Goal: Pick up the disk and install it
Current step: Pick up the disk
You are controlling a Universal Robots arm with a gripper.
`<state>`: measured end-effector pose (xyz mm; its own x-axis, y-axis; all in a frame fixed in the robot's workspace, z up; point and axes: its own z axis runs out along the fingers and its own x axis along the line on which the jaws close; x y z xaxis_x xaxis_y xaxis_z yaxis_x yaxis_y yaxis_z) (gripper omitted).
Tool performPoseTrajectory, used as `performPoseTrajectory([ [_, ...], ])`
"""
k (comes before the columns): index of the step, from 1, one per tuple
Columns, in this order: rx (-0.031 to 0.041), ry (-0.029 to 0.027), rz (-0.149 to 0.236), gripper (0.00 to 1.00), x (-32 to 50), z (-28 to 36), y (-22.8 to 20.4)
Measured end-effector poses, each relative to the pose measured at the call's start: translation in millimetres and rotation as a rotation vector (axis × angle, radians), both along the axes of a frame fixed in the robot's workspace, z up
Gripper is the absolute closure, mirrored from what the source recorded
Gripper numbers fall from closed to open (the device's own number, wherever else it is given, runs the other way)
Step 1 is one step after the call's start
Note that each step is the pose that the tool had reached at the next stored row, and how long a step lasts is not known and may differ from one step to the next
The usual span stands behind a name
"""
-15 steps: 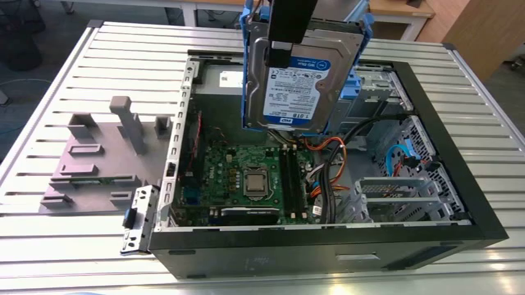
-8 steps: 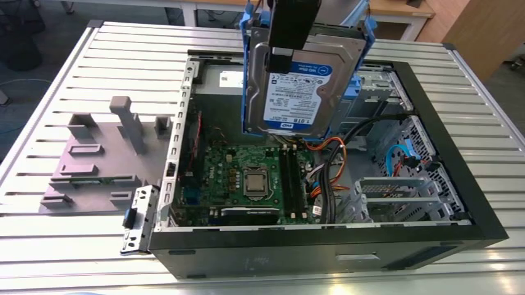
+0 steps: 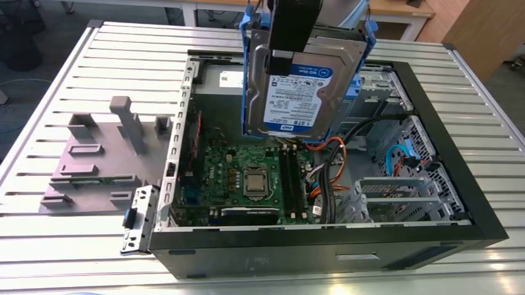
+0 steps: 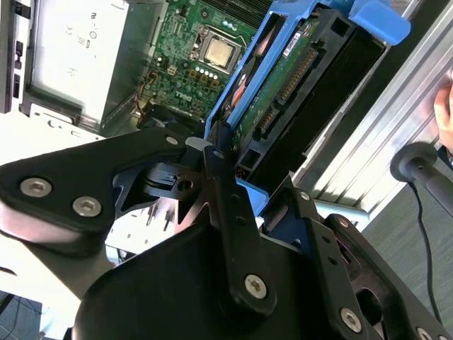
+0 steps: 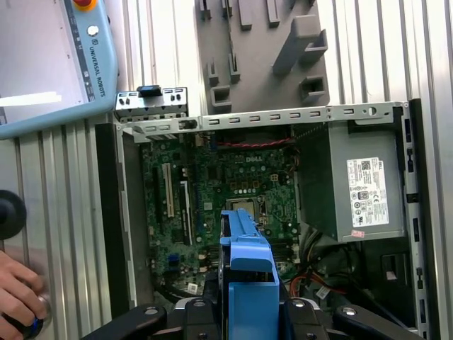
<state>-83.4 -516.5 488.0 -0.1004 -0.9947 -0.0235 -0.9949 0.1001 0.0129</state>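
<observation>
Ribbed metal slats make up the table (image 3: pixel 107 55), and on it an open computer case (image 3: pixel 328 249) lies on its side.

Above that case the gripper (image 3: pixel 289 49) has its jaws clamped on the upper end of the disk (image 3: pixel 299 92). The disk hangs upright in the air, clear of the case, its lower edge over the far part of the motherboard (image 3: pixel 254 178) inside.

I judge the disk stiff and fairly heavy for its bulk. Its bare metal skin is smooth and likely to slip, and the drive would be sensitive to knocks. The second wrist view shows a green circuit board and connector row on its back (image 4: pixel 283 92), which should not be pressed. The blue plastic frame along the edges looks like the safest place to grip.

The disk is a flat silver rectangle with a white-and-blue label facing the exterior camera. The bright blue frame wraps its sides and ends in tabs at the top.

Inside the case, a grey power supply (image 5: pixel 354 177) with a white sticker sits next to the motherboard. Outside the case, on the exterior view's left, lies a grey fixture tray (image 3: pixel 90 166). In the first wrist view a person's hand (image 5: pixel 18 297) rests just beside the case, near a pendant (image 5: pixel 49 64).
</observation>
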Motion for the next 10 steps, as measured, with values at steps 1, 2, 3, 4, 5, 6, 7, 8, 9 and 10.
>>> performPoseTrajectory([
  [1, 0.0, 0.0, 0.0, 0.64, 0.0, 0.0, -0.2],
  [2, -0.0001, 0.0, 0.0, 0.64, 0.0, 0.0, -0.4],
  [3, -0.0001, 0.0, 0.0, 0.64, 0.0, 0.0, -0.7],
  [4, 0.0, 0.0001, 0.0, 0.64, 0.0, -0.1, -0.9],
  [5, -0.0001, 0.0, 0.0, 0.64, 0.0, -0.1, -1.1],
  [6, -0.0001, 0.0, 0.0, 0.64, 0.0, -0.1, -1.3],
  [7, 0.0, 0.0, 0.0, 0.64, 0.0, -0.2, -1.4],
  [8, 0.0, 0.0, 0.0, 0.64, 0.1, -0.2, -1.5],
  [9, -0.0001, 0.0, 0.0, 0.64, 0.5, -0.3, -1.5],
  [10, 0.0, 0.0, 0.0, 0.64, 1.1, -0.5, -1.6],
])
